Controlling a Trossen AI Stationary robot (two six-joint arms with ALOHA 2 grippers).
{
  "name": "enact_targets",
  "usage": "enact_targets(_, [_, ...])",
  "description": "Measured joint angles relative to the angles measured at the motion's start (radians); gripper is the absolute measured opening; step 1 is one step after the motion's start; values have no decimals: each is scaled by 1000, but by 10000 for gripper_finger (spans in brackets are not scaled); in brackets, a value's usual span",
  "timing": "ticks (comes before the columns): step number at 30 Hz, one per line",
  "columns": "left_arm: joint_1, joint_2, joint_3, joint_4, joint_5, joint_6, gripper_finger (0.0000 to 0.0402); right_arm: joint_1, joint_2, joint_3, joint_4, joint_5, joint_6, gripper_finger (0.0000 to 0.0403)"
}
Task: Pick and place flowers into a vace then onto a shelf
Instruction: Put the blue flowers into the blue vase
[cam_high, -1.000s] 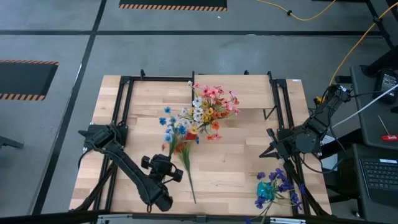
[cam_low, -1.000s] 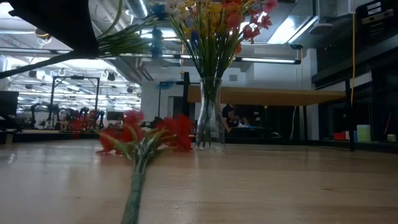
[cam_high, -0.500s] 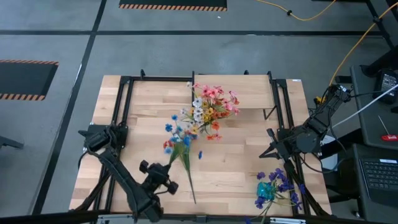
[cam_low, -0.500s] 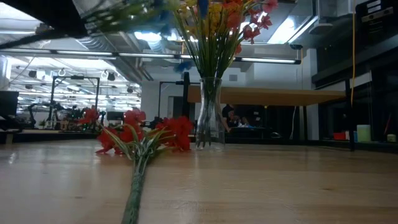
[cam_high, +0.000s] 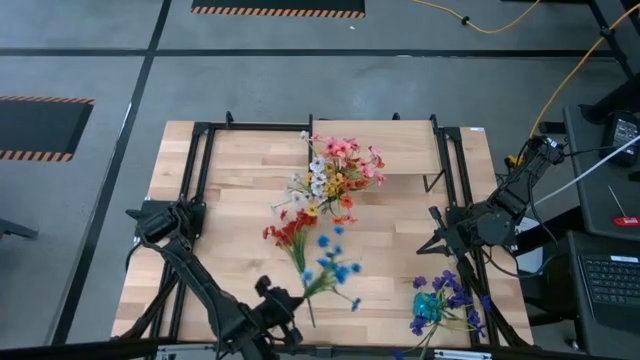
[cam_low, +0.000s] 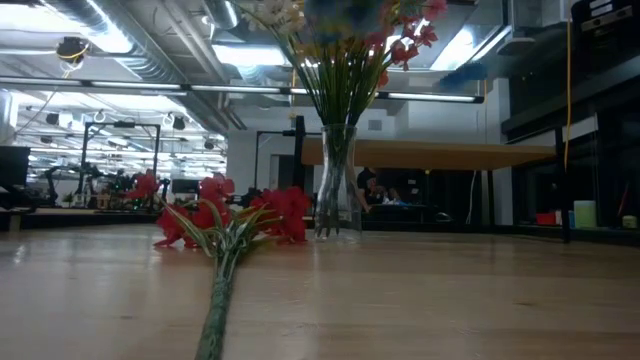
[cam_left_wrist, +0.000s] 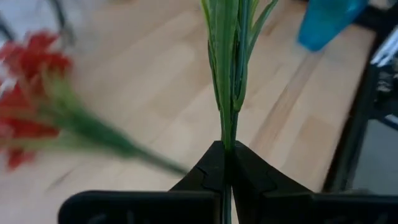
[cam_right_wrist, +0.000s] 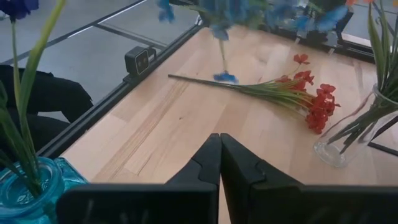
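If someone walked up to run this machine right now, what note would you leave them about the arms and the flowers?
Left gripper: shut on the blue flower spray's stem, held above the table's near edge.
Right gripper: shut, empty, waiting at the table's right side.
Clear glass vase: on the table in front of the shelf, already holding a mixed bunch of flowers.
Red spray: lying on the tabletop.
Blue vase with purple flowers: near right corner.
Left: blue and red sprays into the vase, then the vase onto the shelf.
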Motion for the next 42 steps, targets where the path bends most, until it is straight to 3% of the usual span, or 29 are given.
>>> enact_targets(9, [65,0,0,191,-129,284,7,0,0,0,0,-1,22,12])
enact_targets(27, [208,-57,0,702,-127,1053,8,1,0,0,6,-2,-6,12])
enact_targets(31, [255,-73,0,793,-75,1204,8,1,0,0,12,-3,-26,12])
enact_targets(37, [343,-73,0,995,96,1438,7,1,0,0,88,-3,-87,12])
enact_targets(42, [413,-73,-3,1119,234,1520,7,1,0,0,154,-3,-145,12])
